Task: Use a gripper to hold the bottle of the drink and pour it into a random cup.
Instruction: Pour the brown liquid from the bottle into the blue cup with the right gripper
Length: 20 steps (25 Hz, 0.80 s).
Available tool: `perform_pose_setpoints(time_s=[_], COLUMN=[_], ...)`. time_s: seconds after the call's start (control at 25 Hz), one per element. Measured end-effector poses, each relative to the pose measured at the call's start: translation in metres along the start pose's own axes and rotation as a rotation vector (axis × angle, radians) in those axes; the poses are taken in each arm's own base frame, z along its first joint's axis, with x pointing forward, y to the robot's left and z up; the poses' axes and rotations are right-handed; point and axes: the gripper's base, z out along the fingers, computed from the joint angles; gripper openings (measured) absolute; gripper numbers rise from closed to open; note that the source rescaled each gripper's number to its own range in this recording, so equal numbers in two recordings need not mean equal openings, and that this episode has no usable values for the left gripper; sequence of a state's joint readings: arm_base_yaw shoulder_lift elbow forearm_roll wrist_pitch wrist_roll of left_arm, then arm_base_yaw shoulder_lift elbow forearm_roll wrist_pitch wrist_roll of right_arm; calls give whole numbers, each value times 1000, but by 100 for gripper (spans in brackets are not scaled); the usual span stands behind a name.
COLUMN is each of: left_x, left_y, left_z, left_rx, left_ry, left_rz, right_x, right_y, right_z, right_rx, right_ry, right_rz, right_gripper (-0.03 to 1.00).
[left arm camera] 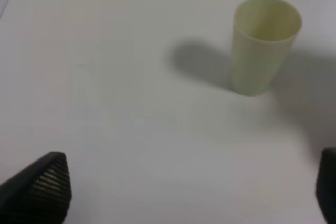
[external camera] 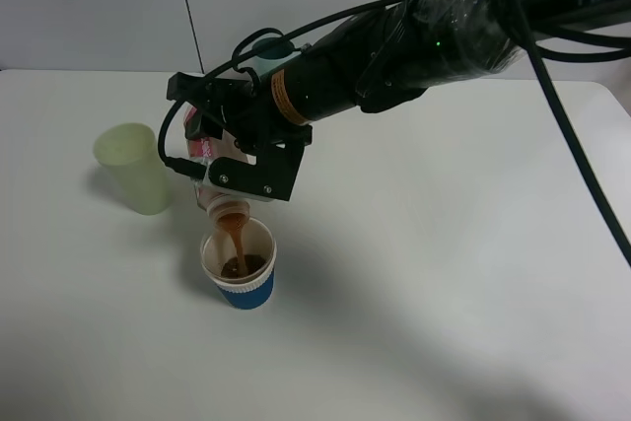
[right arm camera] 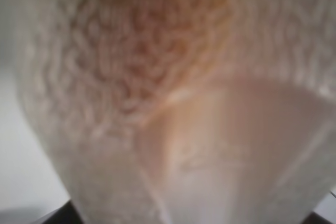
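The right gripper (external camera: 237,167) reaches across to the left side of the white table (external camera: 444,293) and is clamped on the bottle (external camera: 219,194). The bottle is tilted neck-down directly above the blue-banded cup (external camera: 242,293). A brown stream of drink (external camera: 235,236) falls from the neck into the cup. The black jaws cover most of the bottle body and label. In the right wrist view the bottle (right arm camera: 173,129) fills the frame as a blur. The left gripper (left arm camera: 186,187) is spread wide and holds nothing; only its fingertips (left arm camera: 47,182) show. A pale-green cup (left arm camera: 265,45) stands upright near it.
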State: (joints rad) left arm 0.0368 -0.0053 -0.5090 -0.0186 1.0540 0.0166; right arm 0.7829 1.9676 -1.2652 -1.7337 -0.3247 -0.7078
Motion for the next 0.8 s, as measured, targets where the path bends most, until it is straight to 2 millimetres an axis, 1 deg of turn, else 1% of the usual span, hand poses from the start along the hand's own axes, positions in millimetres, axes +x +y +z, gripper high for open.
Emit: perform_pose_setpoints(time_s=[0.36,0.8], left_x=[0,0], left_y=[0,0], left_z=[0,0], left_rx=[0,0], left_ry=[0,0], left_rz=[0,0], right_x=[0,0], right_y=[0,0], right_z=[0,0], right_rx=[0,1], right_ry=[0,1], right_rz=[-103,-118], right_gripper=[1,1])
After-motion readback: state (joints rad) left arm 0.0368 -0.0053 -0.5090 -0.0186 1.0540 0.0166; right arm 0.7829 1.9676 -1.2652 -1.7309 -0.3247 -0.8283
